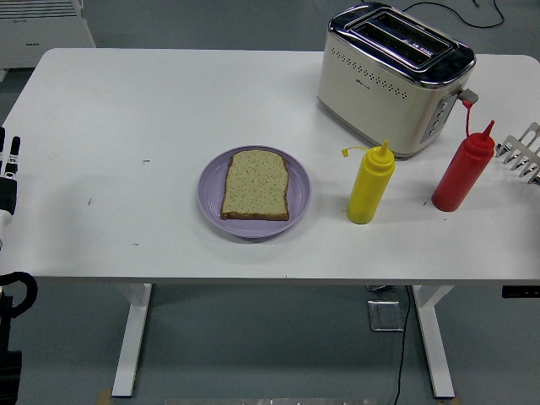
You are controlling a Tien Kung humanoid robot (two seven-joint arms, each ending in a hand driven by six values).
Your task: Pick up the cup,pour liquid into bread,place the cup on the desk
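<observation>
1. The right robot hand (523, 153) is out of view; the pale slotted thing at the right edge is a metal rack, just beside the red squeeze bottle (461, 175) but not touching it.
2. The left robot hand (8, 173) sits at the left edge, over the border of the surface (126, 110); too little of it shows to tell whether it is released or clenched.
3. The red squeeze bottle stands upright near the right end of the surface, its loose cap hanging on a thin strap beside the nozzle.
4. The yellow squeeze bottle (369, 186) stands upright to its left, apart from it, with bare white surface between the two; its cap is also off, on a strap to the left.
5. Behind both bottles the cream and chrome toaster (392, 76) stands at an angle near the far right corner, close behind the yellow bottle.
6. The slice of bread (256, 185) lies flat on a lilac plate (299, 190) near the middle, its far edge almost at the rim.
7. The plate is near the front edge, clear of the yellow bottle.
8. The whole left half and the far middle of the surface lie open, marked only by a few small dark specks.
</observation>
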